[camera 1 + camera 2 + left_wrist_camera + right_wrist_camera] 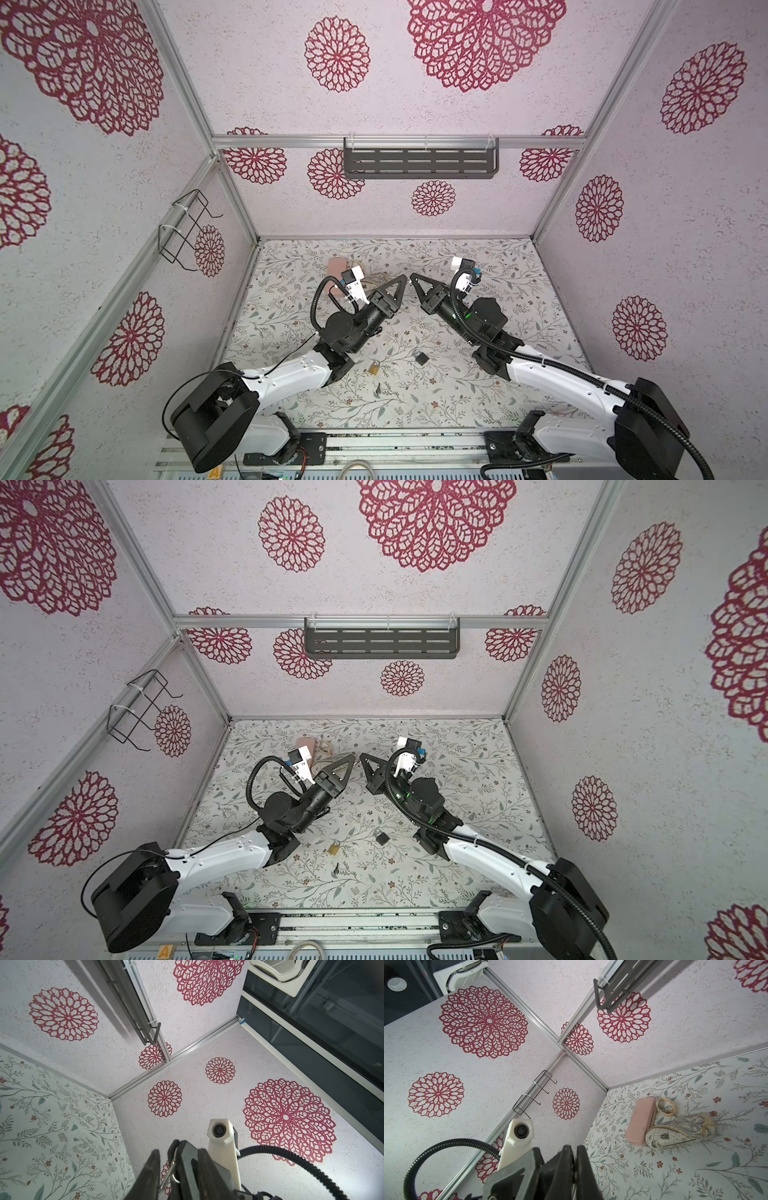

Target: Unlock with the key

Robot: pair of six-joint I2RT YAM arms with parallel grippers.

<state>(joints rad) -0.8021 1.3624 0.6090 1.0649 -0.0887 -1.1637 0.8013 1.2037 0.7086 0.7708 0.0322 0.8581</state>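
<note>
I have the right pincer (574, 1148) clamped on the key (168, 1171), above the tabletop (498, 395). The left pincer (404, 277) meets it from 9 o'clock, jaws narrowly apart around the key. The brass padlock (374, 368) and black padlock (420, 357) lie toward 6 o'clock, well apart.

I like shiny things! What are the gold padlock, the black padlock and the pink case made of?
The gold padlock looks like brass: a yellow body with a slight shine, and a paler loop, probably steel. The black padlock seems to be metal with a dark, dull coating, but it is too small to be sure. The pink case looks like smooth hard plastic or fake leather, with an even, soft sheen.
</note>
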